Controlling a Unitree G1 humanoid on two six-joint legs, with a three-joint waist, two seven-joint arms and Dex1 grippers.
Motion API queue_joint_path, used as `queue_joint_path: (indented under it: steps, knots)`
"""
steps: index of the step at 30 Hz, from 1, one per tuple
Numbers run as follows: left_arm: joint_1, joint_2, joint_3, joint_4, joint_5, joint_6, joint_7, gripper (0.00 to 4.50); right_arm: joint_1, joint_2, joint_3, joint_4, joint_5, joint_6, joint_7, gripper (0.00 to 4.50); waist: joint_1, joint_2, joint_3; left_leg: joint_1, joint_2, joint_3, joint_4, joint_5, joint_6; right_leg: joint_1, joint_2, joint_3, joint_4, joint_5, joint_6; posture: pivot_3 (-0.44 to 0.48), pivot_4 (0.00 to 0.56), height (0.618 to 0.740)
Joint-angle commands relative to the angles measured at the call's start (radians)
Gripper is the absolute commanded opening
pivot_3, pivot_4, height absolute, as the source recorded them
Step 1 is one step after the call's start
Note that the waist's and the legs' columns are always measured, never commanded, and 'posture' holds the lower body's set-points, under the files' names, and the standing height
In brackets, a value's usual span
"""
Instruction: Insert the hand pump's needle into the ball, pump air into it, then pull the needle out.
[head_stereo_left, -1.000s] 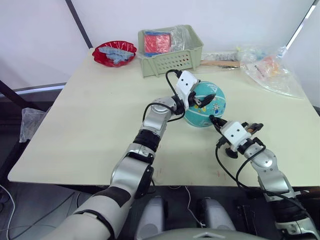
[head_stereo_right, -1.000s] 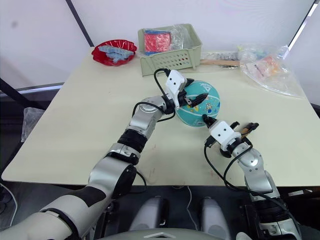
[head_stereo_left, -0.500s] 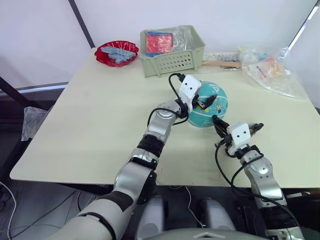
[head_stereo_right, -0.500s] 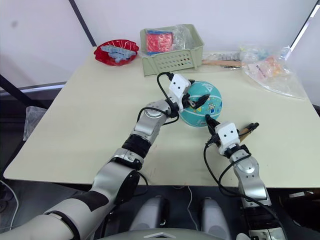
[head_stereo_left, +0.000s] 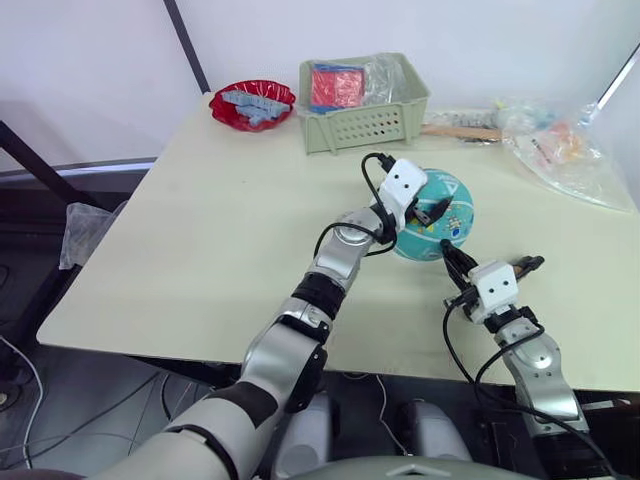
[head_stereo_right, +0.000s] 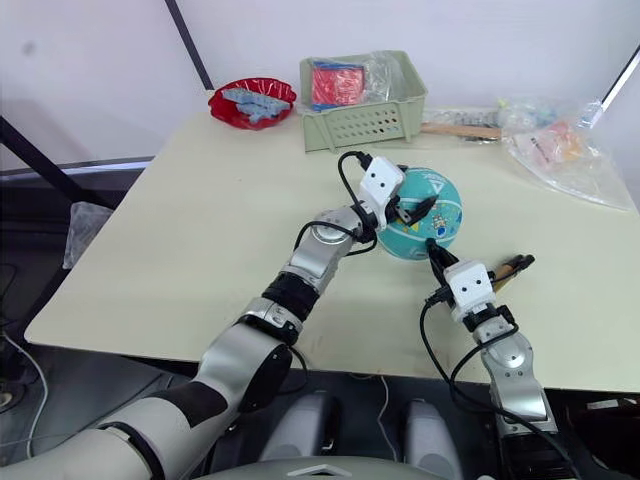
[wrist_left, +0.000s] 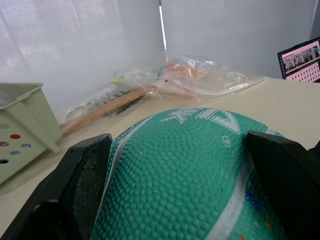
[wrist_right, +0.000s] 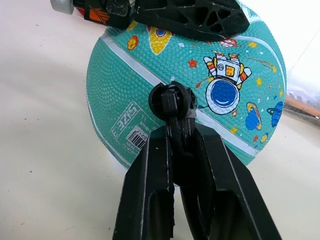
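The teal ball (head_stereo_left: 440, 222) with cartoon prints sits on the cream table (head_stereo_left: 200, 250), right of centre. My left gripper (head_stereo_left: 428, 208) is open over its top, with a black finger (wrist_left: 75, 190) lying against the ball (wrist_left: 185, 170) on each side. My right gripper (wrist_right: 175, 135) is shut on the black fitting (wrist_right: 172, 102) at the end of the hose. The fitting points at the ball (wrist_right: 150, 65) just above its barcode sticker (wrist_right: 135, 137). The needle itself is hidden behind the fitting. The bronze hand pump (head_stereo_right: 512, 267) lies just right of my right gripper (head_stereo_right: 438, 256).
At the back of the table stand a green basket (head_stereo_left: 365, 120) and a red bowl (head_stereo_left: 253, 102). Clear plastic bags (head_stereo_left: 565, 150) and a wooden-handled tool (head_stereo_left: 460, 131) lie at the back right. The table's front edge runs close below my right arm.
The whole picture has shifted, so the camera has moved. Both grippers keep about the same places against the ball, and my right forearm now stands more upright.
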Motion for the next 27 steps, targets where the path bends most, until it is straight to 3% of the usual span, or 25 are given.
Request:
queue_joint_path:
  steps: [1, 27]
  knots:
    - [0.042, 0.014, -0.005, 0.146, 0.039, 0.054, 0.049, 4.5, 0.038, -0.013, 0.002, -0.114, 0.037, -0.118, 0.026, 0.05, 0.0, 0.0, 0.0, 0.0, -0.001, -0.002, 0.0, 0.0, 0.0, 0.001, 0.0, 0.0, 0.0, 0.0, 0.001, 0.0, 0.15, 0.735]
    - [0.035, 0.008, -0.02, 0.195, 0.043, 0.019, 0.073, 4.5, 0.145, -0.072, 0.016, -0.146, 0.038, -0.175, 0.04, 0.05, -0.015, -0.001, -0.005, 0.003, -0.01, -0.023, 0.0, 0.0, 0.0, 0.013, -0.003, -0.008, 0.0, -0.008, 0.003, 0.0, 0.15, 0.735]
